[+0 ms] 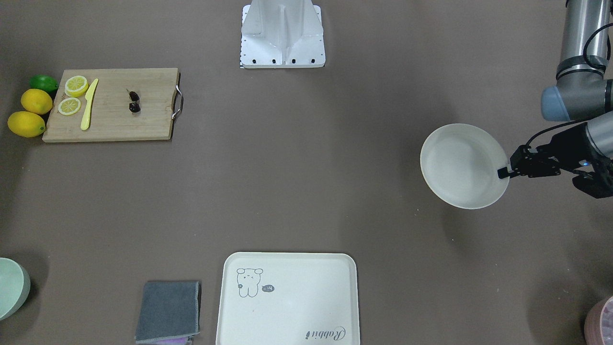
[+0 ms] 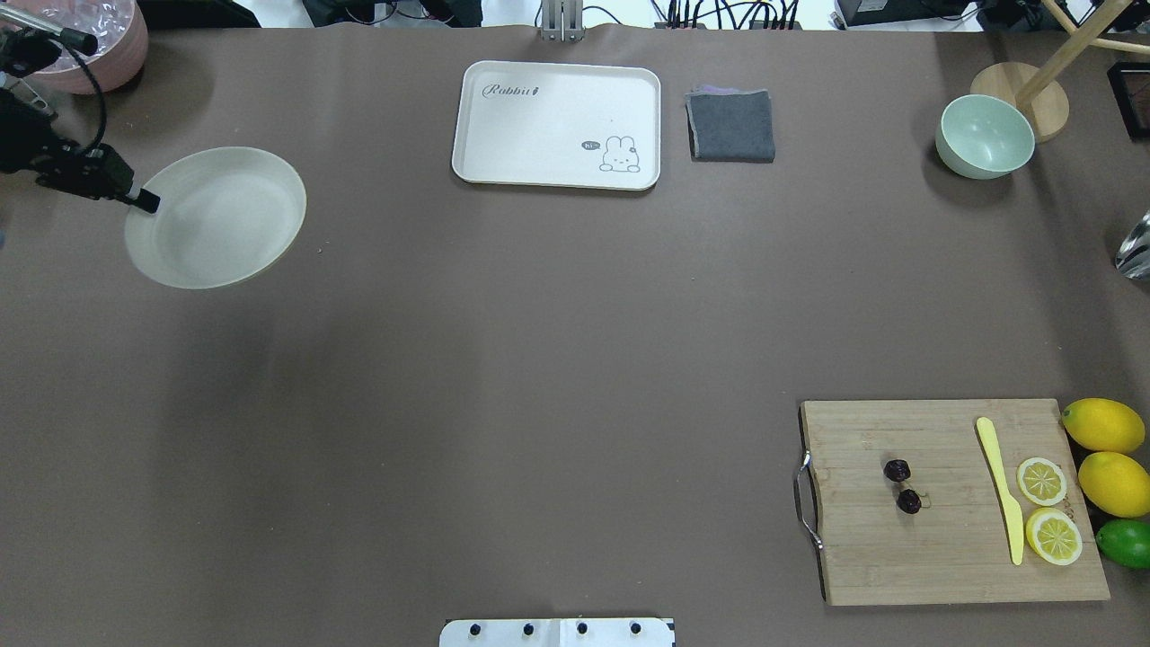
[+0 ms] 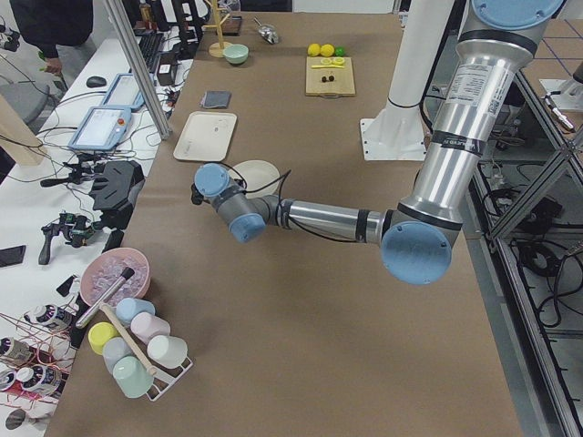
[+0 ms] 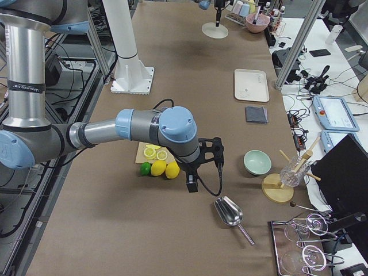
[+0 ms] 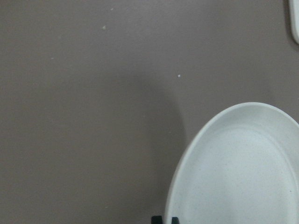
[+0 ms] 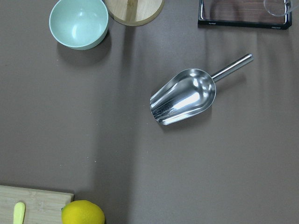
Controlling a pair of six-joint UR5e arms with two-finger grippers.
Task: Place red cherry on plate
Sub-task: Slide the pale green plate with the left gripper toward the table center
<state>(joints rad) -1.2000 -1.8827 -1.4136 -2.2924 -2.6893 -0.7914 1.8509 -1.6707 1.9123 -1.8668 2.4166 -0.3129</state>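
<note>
The red cherries lie on the wooden cutting board (image 2: 898, 557) at the table's near right, left of a yellow knife (image 2: 1004, 494). The plate (image 2: 225, 216) is at the far left, well apart from it. The left gripper (image 2: 144, 199) pinches the plate's rim. The right gripper (image 4: 191, 185) hangs beside the lemons (image 4: 165, 168); I cannot tell how its fingers stand.

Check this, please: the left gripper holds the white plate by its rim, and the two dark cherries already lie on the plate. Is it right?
Not quite. The cherries lie on the wooden cutting board, as the overhead view shows. The left gripper does hold the plate by its rim.
</note>
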